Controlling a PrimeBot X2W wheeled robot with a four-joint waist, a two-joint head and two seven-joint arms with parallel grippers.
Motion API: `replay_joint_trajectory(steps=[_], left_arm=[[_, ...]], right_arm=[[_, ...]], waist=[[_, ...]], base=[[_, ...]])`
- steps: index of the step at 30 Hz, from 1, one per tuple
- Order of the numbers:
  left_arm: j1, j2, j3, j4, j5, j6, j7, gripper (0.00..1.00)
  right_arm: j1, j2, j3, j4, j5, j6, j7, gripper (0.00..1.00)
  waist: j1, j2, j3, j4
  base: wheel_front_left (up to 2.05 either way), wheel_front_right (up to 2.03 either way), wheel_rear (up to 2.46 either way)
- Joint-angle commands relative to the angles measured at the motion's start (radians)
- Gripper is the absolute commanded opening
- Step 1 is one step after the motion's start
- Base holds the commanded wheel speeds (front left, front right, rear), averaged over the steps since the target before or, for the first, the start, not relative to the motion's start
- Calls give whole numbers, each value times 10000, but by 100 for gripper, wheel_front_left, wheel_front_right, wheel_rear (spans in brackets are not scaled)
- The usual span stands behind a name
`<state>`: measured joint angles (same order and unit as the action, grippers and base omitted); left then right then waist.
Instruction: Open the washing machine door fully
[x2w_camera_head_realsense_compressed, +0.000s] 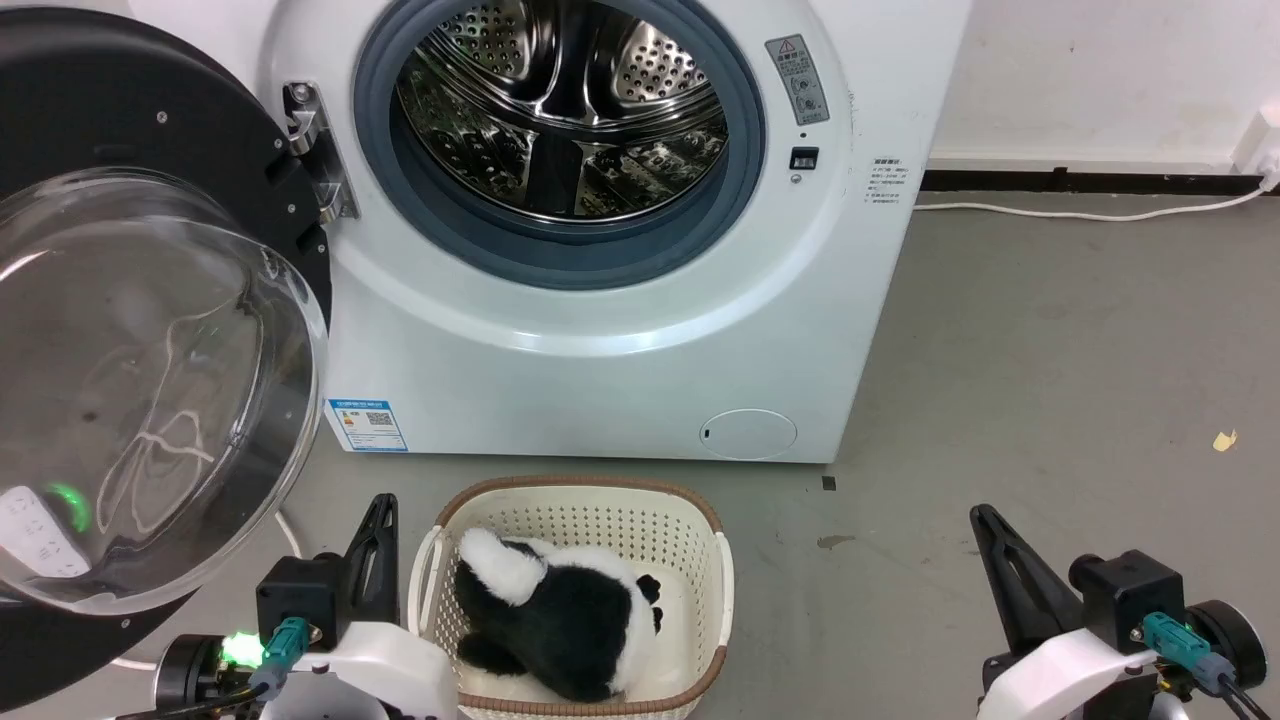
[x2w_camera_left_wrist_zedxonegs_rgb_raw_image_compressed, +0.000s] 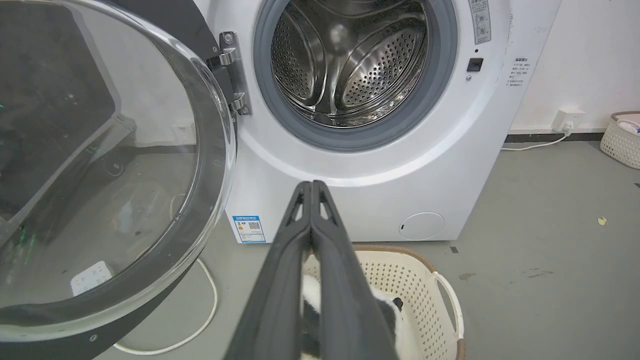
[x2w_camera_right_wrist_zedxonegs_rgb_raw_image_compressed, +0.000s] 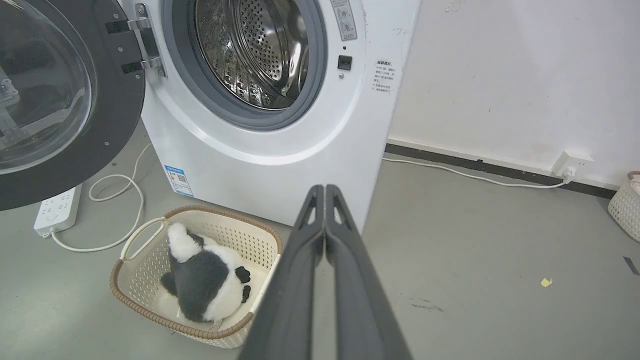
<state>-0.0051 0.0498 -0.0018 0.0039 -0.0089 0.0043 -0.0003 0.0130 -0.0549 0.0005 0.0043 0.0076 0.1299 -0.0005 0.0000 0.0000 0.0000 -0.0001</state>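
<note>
We seem to be in a plain laundry room: a washing machine (x2w_camera_head_realsense_compressed: 600, 340) stands on a bare grey floor (x2w_camera_head_realsense_compressed: 1050, 400) against a white wall (x2w_camera_right_wrist_zedxonegs_rgb_raw_image_compressed: 500, 75), with a laundry basket (x2w_camera_head_realsense_compressed: 580, 487), power strip (x2w_camera_right_wrist_zedxonegs_rgb_raw_image_compressed: 57, 210) and wall socket (x2w_camera_right_wrist_zedxonegs_rgb_raw_image_compressed: 572, 162) nearby.

The washing machine door (x2w_camera_head_realsense_compressed: 150, 350) stands swung out to the left of the washing machine (x2w_camera_head_realsense_compressed: 600, 370), hinged at the left edge of the drum (x2w_camera_head_realsense_compressed: 565, 110) opening. On the floor (x2w_camera_head_realsense_compressed: 1050, 350) just before the machine sits a basket (x2w_camera_head_realsense_compressed: 585, 512) with a plush toy (x2w_camera_head_realsense_compressed: 560, 620) lying in it. The left end effector (x2w_camera_head_realsense_compressed: 382, 505) is just left of the basket, the right end effector (x2w_camera_head_realsense_compressed: 982, 515) well apart to its right. A power strip (x2w_camera_right_wrist_zedxonegs_rgb_raw_image_compressed: 57, 210) lies on the floor beneath the door.
</note>
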Motion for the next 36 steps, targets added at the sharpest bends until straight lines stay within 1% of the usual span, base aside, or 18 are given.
replay_joint_trajectory(steps=[1,36], left_arm=[[51,5,18,-39,89,-43,3,0],[51,5,18,-39,89,-43,3,0]], right_arm=[[-130,47,-5,-43,-76,8,5,0],[-130,47,-5,-43,-76,8,5,0]], waist=[[0,0,0,1],[0,0,0,1]], base=[[0,0,0],[0,0,0]])
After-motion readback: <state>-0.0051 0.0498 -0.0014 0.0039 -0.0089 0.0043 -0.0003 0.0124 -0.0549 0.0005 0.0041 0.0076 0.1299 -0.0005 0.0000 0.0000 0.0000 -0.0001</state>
